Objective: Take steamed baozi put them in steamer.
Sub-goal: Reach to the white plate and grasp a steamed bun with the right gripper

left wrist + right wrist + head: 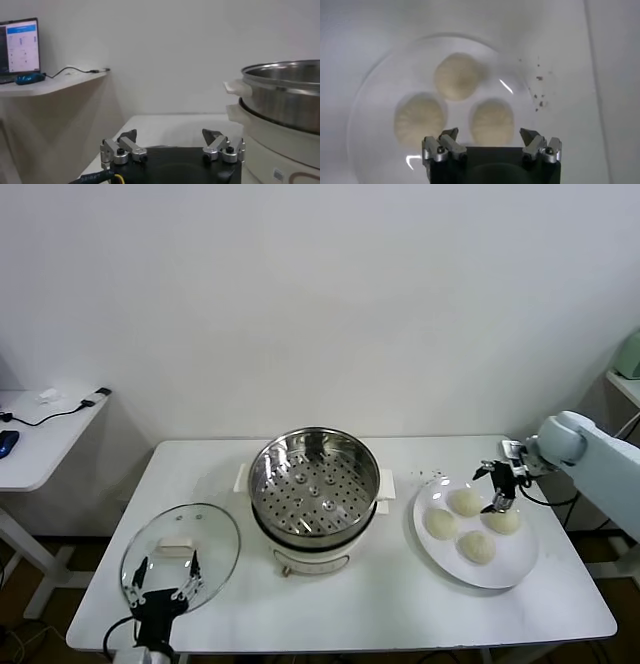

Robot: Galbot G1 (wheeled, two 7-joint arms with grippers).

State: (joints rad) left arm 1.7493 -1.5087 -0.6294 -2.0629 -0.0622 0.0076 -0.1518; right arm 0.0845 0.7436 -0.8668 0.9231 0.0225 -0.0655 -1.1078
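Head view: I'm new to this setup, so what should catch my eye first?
The shiny steamer stands open mid-table, its perforated tray empty. To its right, four baozi sit on a white plate, with the right gripper hovering over them, fingers open. The glass lid lies at the front left, the left gripper above it.

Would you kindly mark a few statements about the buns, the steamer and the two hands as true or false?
1. Four baozi lie on the white plate. True.
2. The steamer already holds a bun. False: its perforated tray is bare.
3. The right hand is open above the plate. True.
4. The glass lid covers the steamer. False: it lies on the table beside it.
5. The left hand grips a bun. False: it is open, empty, by the lid.
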